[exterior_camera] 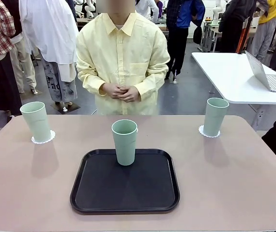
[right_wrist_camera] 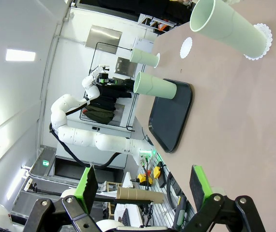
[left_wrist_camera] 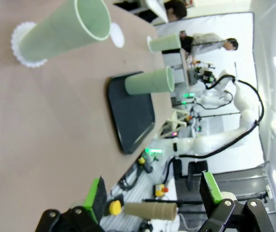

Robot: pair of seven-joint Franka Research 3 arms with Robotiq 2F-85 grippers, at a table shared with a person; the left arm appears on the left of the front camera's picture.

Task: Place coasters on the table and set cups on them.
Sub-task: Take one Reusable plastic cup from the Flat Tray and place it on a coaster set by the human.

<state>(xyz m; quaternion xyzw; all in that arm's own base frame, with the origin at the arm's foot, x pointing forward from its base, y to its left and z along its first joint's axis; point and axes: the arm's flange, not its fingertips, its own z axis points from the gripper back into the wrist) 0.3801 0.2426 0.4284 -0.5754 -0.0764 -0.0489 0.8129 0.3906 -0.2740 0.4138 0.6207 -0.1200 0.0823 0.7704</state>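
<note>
Three pale green cups stand upright. The left cup (exterior_camera: 36,121) sits on a white lacy coaster (exterior_camera: 43,138), and the right cup (exterior_camera: 215,116) sits on another coaster (exterior_camera: 208,132). The middle cup (exterior_camera: 125,141) stands on the black tray (exterior_camera: 124,186). A bare coaster (right_wrist_camera: 186,47) lies on the table (exterior_camera: 225,174) beyond the tray, also seen as a bare coaster (left_wrist_camera: 117,35) in the left wrist view. My left gripper (left_wrist_camera: 153,193) is open and empty, back from the left cup (left_wrist_camera: 63,31). My right gripper (right_wrist_camera: 143,183) is open and empty, back from the right cup (right_wrist_camera: 230,26).
A person in a yellow shirt stands at the far edge with hands (exterior_camera: 121,91) clasped. A white table with a laptop (exterior_camera: 268,77) stands at the far right. Bare tabletop lies on both sides of the tray.
</note>
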